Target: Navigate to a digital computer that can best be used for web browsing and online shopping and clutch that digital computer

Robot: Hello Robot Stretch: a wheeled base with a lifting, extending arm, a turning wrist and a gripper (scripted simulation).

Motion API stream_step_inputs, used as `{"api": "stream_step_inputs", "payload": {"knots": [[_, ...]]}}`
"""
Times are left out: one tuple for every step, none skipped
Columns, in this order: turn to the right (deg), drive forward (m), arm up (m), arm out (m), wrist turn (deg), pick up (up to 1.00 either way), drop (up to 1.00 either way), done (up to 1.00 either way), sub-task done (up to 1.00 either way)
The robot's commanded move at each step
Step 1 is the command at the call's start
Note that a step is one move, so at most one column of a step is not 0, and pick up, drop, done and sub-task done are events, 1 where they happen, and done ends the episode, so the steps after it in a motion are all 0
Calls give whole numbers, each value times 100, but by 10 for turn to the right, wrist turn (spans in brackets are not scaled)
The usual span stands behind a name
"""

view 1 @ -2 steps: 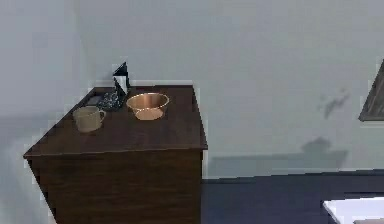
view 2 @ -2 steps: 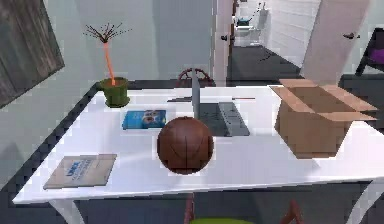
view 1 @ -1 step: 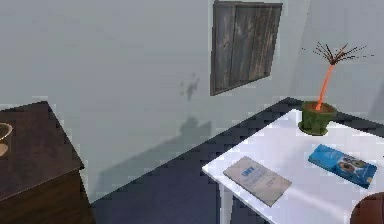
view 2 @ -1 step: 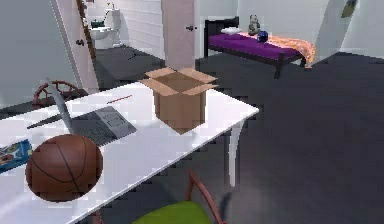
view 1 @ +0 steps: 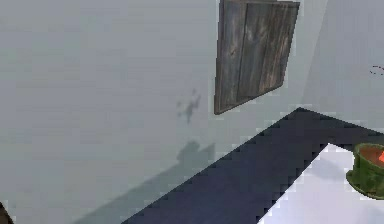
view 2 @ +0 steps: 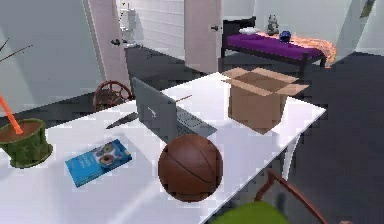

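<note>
A grey laptop (view 2: 160,112) stands open on the white table (view 2: 300,118) in the arm side view, its lid's back turned toward me and its keyboard on the far side. A brown basketball (view 2: 190,168) rests just in front of it. An open cardboard box (view 2: 258,95) sits to its right.
A blue book (view 2: 100,160) and a green plant pot (view 2: 27,143) lie at the table's left; the pot (view 1: 370,168) shows again on the table corner (view 1: 320,190) in the forward view. A chair (view 2: 112,95) stands behind the table, another (view 2: 285,190) near the bottom. Ahead are a wall, a wooden panel hung on it and dark floor (view 1: 230,165).
</note>
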Motion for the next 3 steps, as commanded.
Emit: {"api": "stream_step_inputs", "payload": {"knots": [[0, 0, 50, 0, 0, 0, 0, 0, 0], [0, 0, 38, 0, 0, 0, 0, 0, 0], [0, 0, 0, 42, 0, 0, 0, 0, 0]]}}
